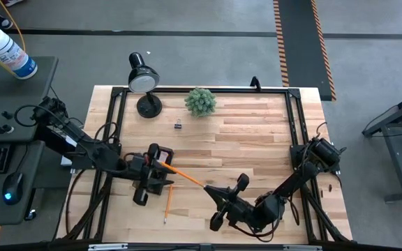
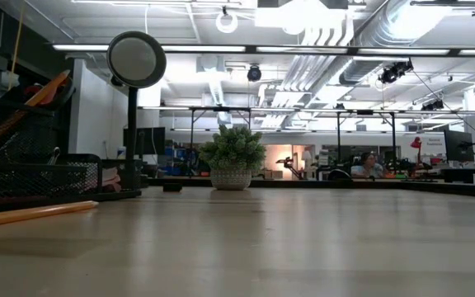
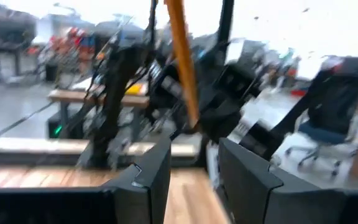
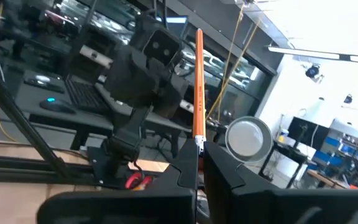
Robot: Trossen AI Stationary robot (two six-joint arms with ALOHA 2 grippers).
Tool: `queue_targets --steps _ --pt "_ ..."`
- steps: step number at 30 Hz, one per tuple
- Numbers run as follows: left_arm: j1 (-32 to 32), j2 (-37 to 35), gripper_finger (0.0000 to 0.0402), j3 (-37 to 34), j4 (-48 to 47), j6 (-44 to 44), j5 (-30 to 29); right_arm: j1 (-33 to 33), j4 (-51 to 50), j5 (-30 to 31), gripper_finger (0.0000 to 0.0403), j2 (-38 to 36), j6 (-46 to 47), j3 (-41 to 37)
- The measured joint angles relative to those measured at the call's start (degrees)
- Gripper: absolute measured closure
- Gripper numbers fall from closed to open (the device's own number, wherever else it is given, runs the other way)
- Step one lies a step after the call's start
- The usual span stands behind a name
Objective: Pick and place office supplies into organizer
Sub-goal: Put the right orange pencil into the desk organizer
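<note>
My right gripper [image 4: 201,155], near the table's front middle [image 1: 209,187], is shut on an orange pencil [image 1: 183,175]. The pencil runs from it toward the left arm. My left gripper [image 3: 194,168] is open with nothing between its fingers. It hovers at the table's left [image 1: 158,180], and the pencil [image 3: 182,62] crosses ahead of it. The black mesh organizer [image 2: 23,165] stands at the left with several supplies upright in it. In the high view the left arm hides most of it. A second pencil [image 1: 167,202] lies flat on the table [image 2: 31,214]. A small black binder clip [image 1: 178,124] lies farther back. My right gripper pinches one end of the orange pencil [image 4: 199,142], at its pale band, between the two fingertips. The pencil sticks out ahead of the fingers, roughly in line with them, toward the table's left. It is lifted clear of the table, and its free end [image 1: 165,166] is by the left gripper.
A black desk lamp [image 1: 143,78] and a green plant in a pot [image 1: 200,101] stand along the far edge. Bare wood [image 1: 257,139] spreads over the table's middle and right. A black frame [image 1: 295,118] borders the tabletop.
</note>
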Motion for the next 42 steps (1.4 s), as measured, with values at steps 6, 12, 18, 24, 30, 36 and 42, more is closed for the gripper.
queue_targets --steps 6,12,18,24,30,36,42 --pt "-0.02 -0.02 0.0277 0.0 6.96 4.85 4.94 0.0 0.74 -0.96 0.0402 0.0 -0.22 0.0" --pt "0.0 -0.02 0.0277 0.0 6.97 4.85 4.76 0.0 1.02 -2.7 0.0402 0.0 -0.67 0.0" --pt "0.02 -0.02 0.0277 0.0 7.67 4.87 4.72 -0.02 3.47 -4.26 0.0402 0.0 -2.27 0.0" --pt "0.02 -0.02 0.0277 0.0 7.64 5.74 4.7 -0.02 4.17 -4.76 0.0402 0.0 -2.79 0.0" --pt "0.02 -0.02 0.0277 0.0 8.87 7.17 4.76 -0.02 4.17 -5.26 0.0402 0.0 -2.75 0.0" --pt "0.02 -0.02 0.0277 0.0 11.09 9.34 7.1 -0.02 4.15 -6.42 0.0402 0.0 -2.76 0.0" --pt "0.02 -0.02 0.0277 0.0 13.32 10.26 7.22 -0.06 4.15 -8.26 0.0402 0.0 -2.16 0.0"
